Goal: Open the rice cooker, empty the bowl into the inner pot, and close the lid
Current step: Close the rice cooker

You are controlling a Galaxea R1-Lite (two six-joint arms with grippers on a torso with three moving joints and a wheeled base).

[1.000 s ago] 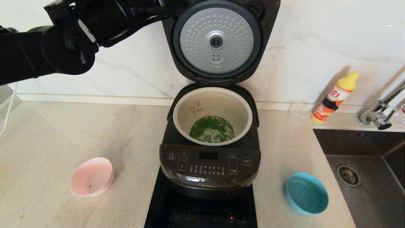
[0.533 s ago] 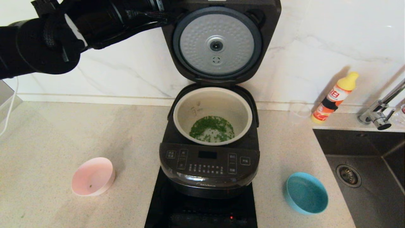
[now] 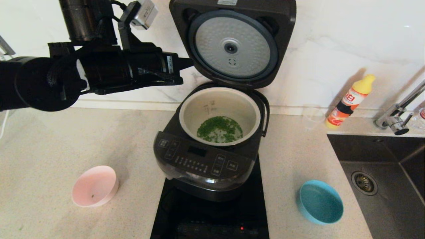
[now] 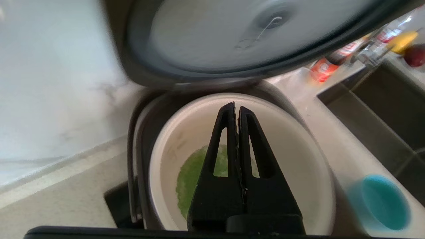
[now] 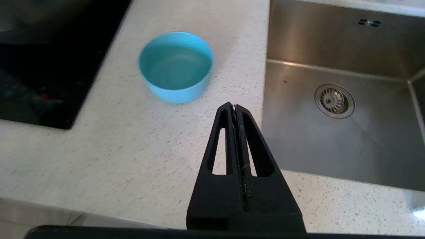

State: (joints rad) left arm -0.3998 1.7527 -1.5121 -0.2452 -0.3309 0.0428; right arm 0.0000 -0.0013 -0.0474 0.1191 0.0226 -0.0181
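Note:
The black rice cooker (image 3: 199, 162) stands on the hob, turned with its panel towards my left. Its lid (image 3: 235, 46) is up, dimpled silver underside facing me. The cream inner pot (image 3: 229, 104) holds chopped green bits (image 3: 219, 129) at its bottom. My left gripper (image 3: 190, 62) is shut and empty, its tip at the lid's left edge; in the left wrist view that gripper (image 4: 236, 107) points over the inner pot (image 4: 298, 159) under the lid (image 4: 215, 39). The pink bowl (image 3: 94, 186) sits upright at the front left. My right gripper (image 5: 234, 106) is shut and empty above the counter beside the sink.
A teal bowl (image 3: 320, 201) sits right of the black hob (image 3: 212, 215). The steel sink (image 3: 382, 172) and tap (image 3: 398, 119) fill the right side. An orange bottle (image 3: 352, 101) and a clear cup (image 3: 313, 116) stand by the marble wall.
My left arm has dropped from behind the lid's top to its left edge. The cooker has swivelled, panel swinging left, and the lid leans a little forward.

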